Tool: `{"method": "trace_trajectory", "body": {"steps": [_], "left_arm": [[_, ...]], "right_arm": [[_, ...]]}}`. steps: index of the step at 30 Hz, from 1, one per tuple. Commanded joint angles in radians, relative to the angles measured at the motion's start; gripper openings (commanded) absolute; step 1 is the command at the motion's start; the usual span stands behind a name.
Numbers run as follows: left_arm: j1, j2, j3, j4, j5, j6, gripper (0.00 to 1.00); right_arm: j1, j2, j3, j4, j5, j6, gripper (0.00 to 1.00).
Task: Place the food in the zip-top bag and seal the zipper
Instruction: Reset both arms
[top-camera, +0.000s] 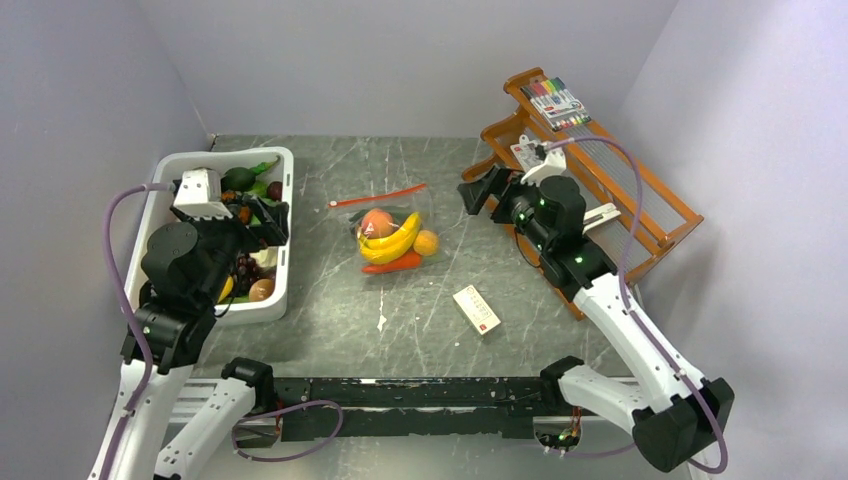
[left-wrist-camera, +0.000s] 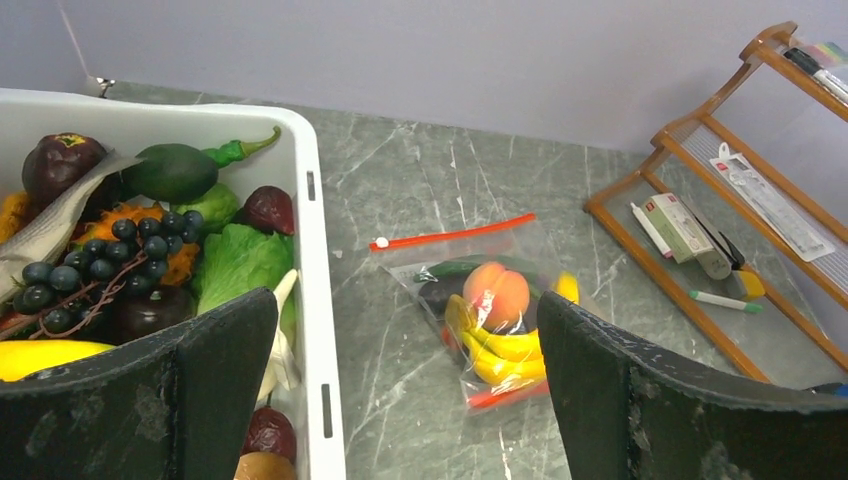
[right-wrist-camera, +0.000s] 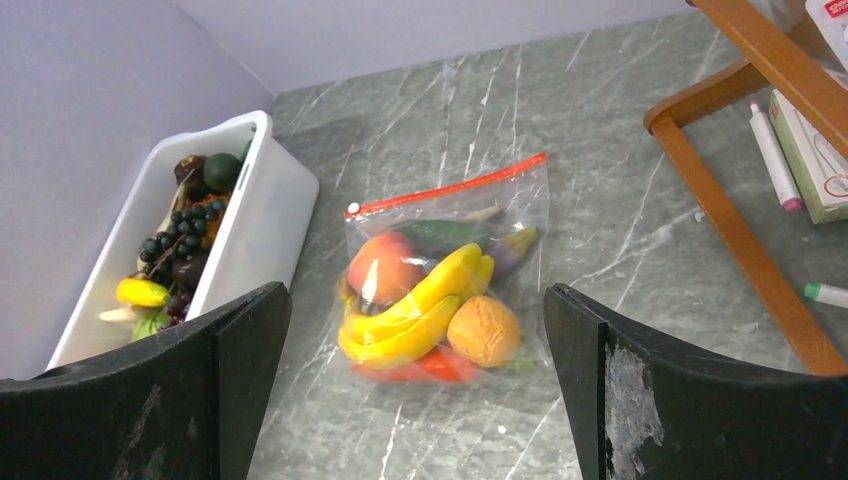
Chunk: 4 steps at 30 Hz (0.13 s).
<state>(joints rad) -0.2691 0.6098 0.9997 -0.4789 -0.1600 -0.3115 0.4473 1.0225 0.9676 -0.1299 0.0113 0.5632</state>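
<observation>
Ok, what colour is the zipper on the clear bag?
The zipper is red-orange; it shows best in the right wrist view.

- From above, my left arm (top-camera: 185, 262) hides the middle of the white tub (top-camera: 226, 154).
- The zipper (right-wrist-camera: 447, 184): I cannot tell whether it is pressed shut.
- Print on the small box (top-camera: 476, 309) is too small to read.

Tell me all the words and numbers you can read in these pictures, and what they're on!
No words or numbers can be read for sure.
small white-and-red box on the table: print too small.
markers pack on the wooden rack: label blurred.
white carton with a red mark, on the rack: too blurred.
long clear packet beside it: dark print too small.
</observation>
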Motion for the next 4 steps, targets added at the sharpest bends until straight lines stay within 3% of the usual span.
{"method": "trace_trajectory", "body": {"steps": [1, 4], "left_arm": [[0.008, -0.003, 0.026, -0.025, 0.039, -0.006, 0.99], [0.008, -0.006, 0.021, -0.025, 0.050, -0.019, 0.99]], "right_arm": [[0.001, -0.041, 0.021, -0.012, 0.013, 0.003, 1.00], [0.001, -0.030, 0.054, -0.043, 0.009, -0.006, 1.00]]}}
